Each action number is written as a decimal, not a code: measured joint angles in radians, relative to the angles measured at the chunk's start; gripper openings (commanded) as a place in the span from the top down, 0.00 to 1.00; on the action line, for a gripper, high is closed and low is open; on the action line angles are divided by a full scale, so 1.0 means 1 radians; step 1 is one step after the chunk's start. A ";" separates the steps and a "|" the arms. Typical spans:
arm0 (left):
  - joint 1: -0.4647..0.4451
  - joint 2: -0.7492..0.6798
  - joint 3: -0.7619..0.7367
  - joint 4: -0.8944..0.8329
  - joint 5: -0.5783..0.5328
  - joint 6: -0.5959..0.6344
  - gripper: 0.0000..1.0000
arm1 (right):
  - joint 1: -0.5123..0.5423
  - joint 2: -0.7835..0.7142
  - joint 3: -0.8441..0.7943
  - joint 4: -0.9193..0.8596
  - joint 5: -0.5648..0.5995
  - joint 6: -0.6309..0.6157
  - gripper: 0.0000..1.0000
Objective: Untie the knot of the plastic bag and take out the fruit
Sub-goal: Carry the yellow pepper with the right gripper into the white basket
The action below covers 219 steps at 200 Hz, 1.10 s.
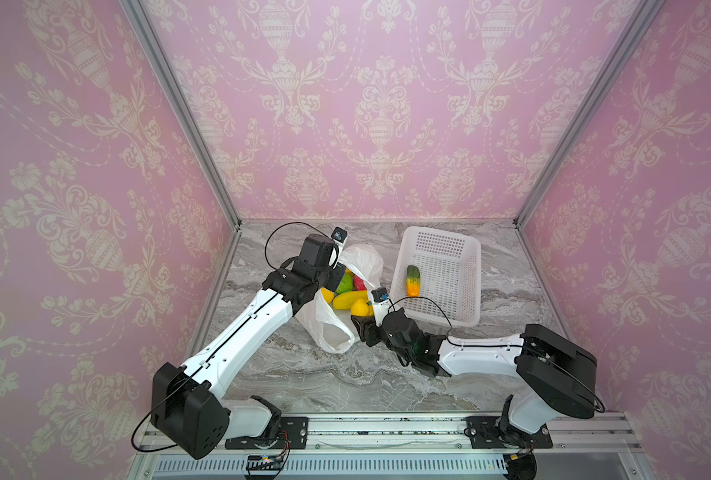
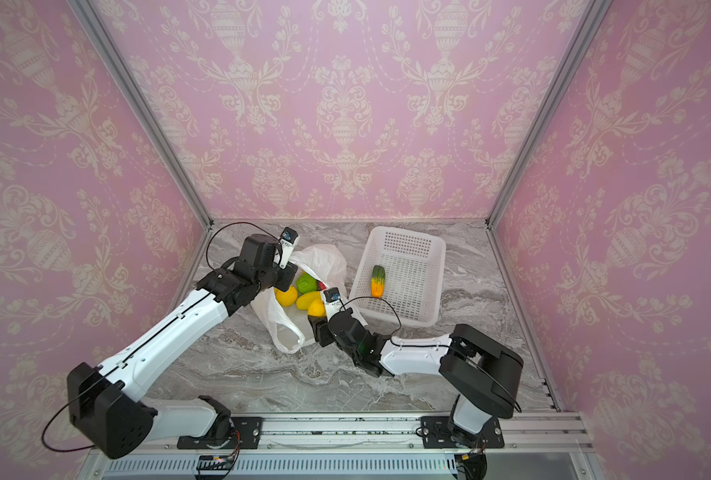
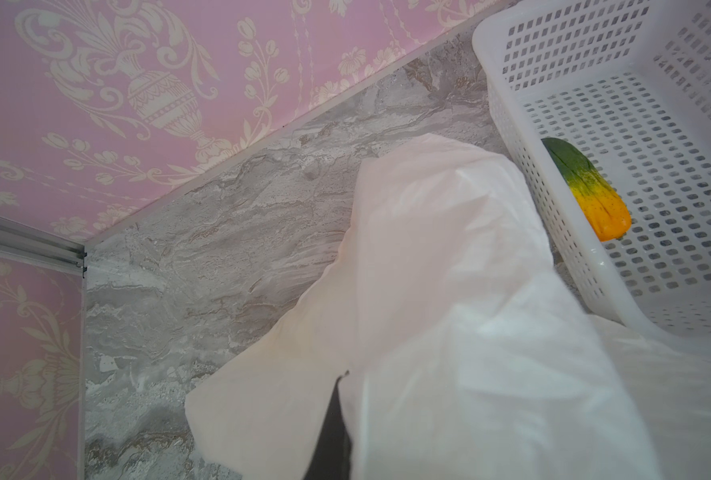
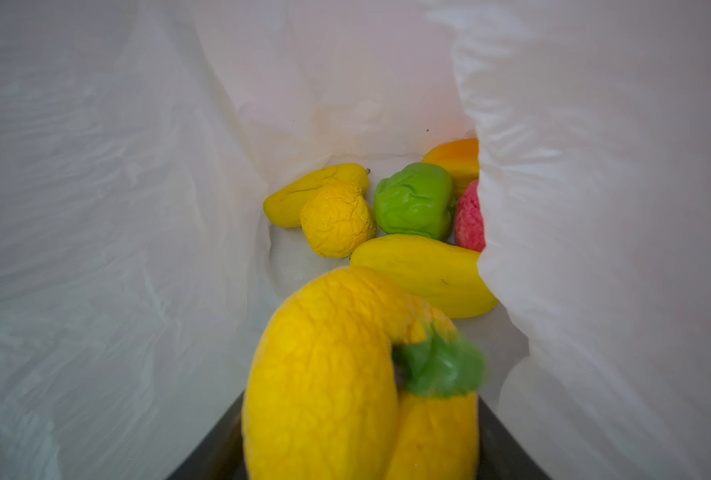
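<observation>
While the left arm [image 1: 241,332] stretches from the near left far out over the desk [image 1: 303,374], wrist turned to the right, the left jaws are pinched shut on the far-left rim of the plastic bag [image 1: 364,257], holding its mouth up and open. I see the right arm [image 1: 478,353] folded low, elbow out to the right, forearm pointing left into the bag's near side. The right jaws are closed around a yellow fruit [image 4: 324,374] with a green stalk, just at the mouth. The other fruit [image 4: 414,199] lies inside the bag: yellow, green, pink-red and orange pieces huddled together. One green-to-orange piece [image 1: 412,280] lies in the white basket [image 1: 441,232], just right of the bag.
</observation>
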 measured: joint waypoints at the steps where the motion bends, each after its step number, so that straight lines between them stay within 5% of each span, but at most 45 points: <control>1: 0.000 0.000 0.000 0.000 0.000 0.000 1.00 | 0.000 -0.003 -0.003 0.004 0.000 -0.002 0.59; 129: 0.000 0.002 0.000 0.000 0.000 0.000 1.00 | -0.003 -0.376 -0.177 0.410 0.067 -0.305 0.60; 166: 0.000 0.002 0.000 0.001 0.000 0.000 1.00 | -0.147 -0.480 -0.322 0.410 0.170 -0.266 0.66; 219: 0.000 0.002 0.000 0.002 0.000 0.000 1.00 | -0.351 -0.521 -0.272 0.177 0.195 -0.087 0.66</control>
